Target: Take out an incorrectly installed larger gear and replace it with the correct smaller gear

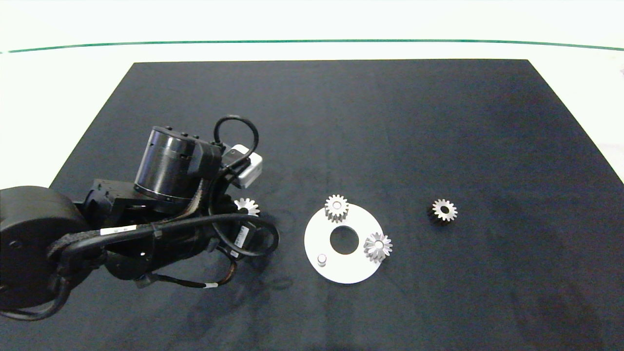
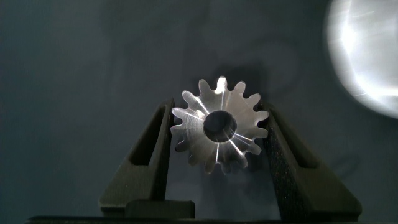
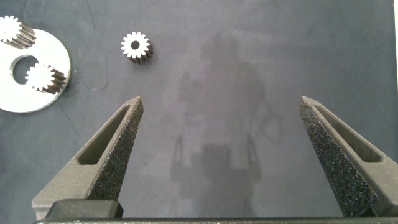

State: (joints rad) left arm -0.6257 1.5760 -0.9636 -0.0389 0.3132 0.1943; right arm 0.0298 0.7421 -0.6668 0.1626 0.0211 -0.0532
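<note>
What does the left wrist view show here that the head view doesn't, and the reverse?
Only the left wrist view shows the left pincer closed on the larger gear. Only the head view shows the white disc with two gears mounted, one bare peg, and a loose gear to the right. Both show the held gear and black mat.

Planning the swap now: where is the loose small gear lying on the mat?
In the head view the smaller gear lies flat on the black mat, right of the white disc, apart from it; the right wrist view shows it beyond the open right gripper.
</note>
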